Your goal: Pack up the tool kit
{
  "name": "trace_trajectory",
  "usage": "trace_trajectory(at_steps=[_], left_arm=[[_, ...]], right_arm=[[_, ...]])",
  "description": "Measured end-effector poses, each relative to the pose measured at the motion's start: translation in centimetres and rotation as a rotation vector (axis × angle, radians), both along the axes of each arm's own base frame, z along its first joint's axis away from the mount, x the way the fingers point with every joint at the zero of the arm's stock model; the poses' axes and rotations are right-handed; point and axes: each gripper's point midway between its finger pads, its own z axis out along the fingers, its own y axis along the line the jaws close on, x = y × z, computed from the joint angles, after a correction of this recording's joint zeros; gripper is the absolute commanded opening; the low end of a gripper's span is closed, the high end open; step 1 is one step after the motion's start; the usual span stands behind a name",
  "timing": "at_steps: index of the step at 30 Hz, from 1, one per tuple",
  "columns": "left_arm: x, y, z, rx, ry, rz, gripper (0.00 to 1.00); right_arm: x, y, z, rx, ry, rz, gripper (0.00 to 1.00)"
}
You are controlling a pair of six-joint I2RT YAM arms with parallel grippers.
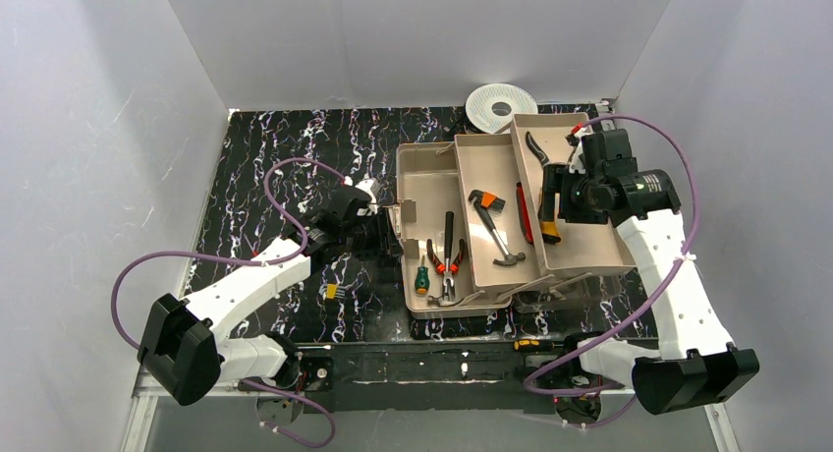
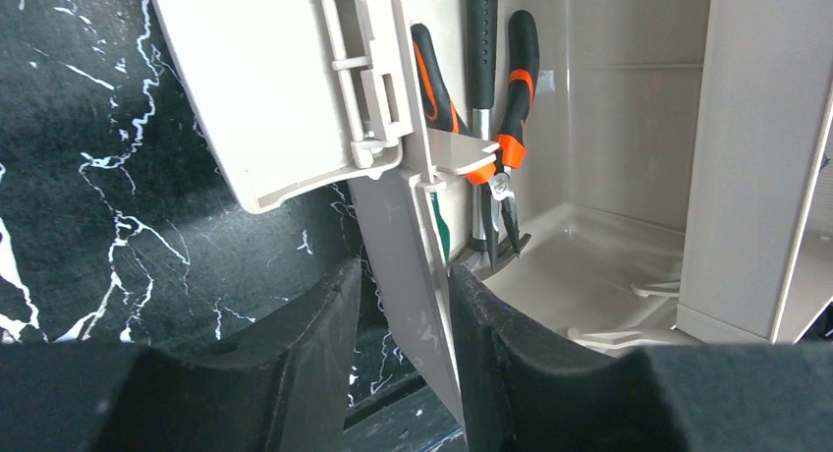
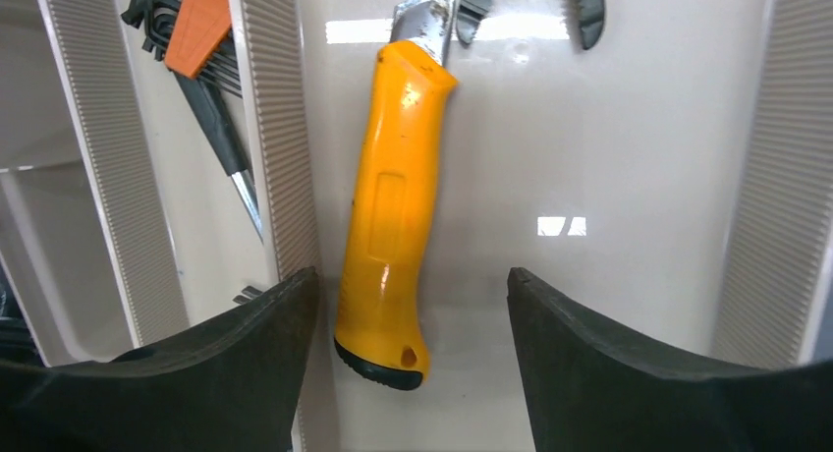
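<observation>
The tool kit's box lies open with beige trays fanned out to the right. In its left compartment lie red pliers and a green screwdriver; a hammer rests in the middle tray. My left gripper is part open around the box's left wall, one finger on each side, as the left wrist view shows. My right gripper hangs open over the right tray. A yellow-handled knife lies loose on the tray floor between the open fingers.
A round white spool sits behind the box. Black pliers lie at the far end of the right tray, and a hex key set sits in the neighbouring tray. A small yellow object lies on the black mat left of the box.
</observation>
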Motion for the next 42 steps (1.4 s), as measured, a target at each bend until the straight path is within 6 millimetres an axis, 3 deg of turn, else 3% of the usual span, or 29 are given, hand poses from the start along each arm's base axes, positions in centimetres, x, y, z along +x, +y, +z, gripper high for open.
trace_trajectory(at_steps=[5,8,10,12,14,16,23,29,32,36,42], left_arm=[[0.3,0.3,0.1,0.011,-0.008,0.011,0.29],[0.4,0.3,0.2,0.005,-0.010,0.016,0.21],[0.6,0.6,0.1,0.016,-0.012,0.027,0.22],[0.7,1.1,-0.3,0.033,-0.003,0.044,0.35],[0.9,1.6,-0.5,0.047,-0.001,0.055,0.57],[0.9,1.8,-0.5,0.050,0.001,0.062,0.68],[0.1,1.4,1.0,-0.010,-0.011,0.044,0.79],[-0.8,1.3,4.8,-0.102,-0.107,0.017,0.93],[-1.4,0.7,4.6,-0.104,-0.090,-0.013,0.98],[-2.5,-0.7,2.7,-0.069,-0.033,-0.068,0.96],[-3.6,-2.1,-0.7,0.015,0.049,-0.109,0.67]], right_arm=[[0.1,-0.9,0.8,-0.026,-0.045,-0.043,0.82],[0.0,-1.3,2.4,-0.019,-0.127,-0.076,0.82],[-0.2,-1.7,3.9,-0.007,-0.199,-0.100,0.82],[-0.5,-2.0,5.1,0.002,-0.258,-0.121,0.83],[-0.6,-2.4,6.3,0.010,-0.315,-0.147,0.83],[-0.7,-2.7,7.0,0.015,-0.350,-0.169,0.83],[-0.4,-3.1,8.4,0.033,-0.417,-0.212,0.83],[-0.2,-3.0,8.7,0.045,-0.432,-0.211,0.83],[-0.1,-2.8,8.8,0.055,-0.437,-0.204,0.83],[0.1,-2.4,9.1,0.075,-0.448,-0.192,0.82],[0.2,-2.2,9.3,0.086,-0.459,-0.187,0.82]])
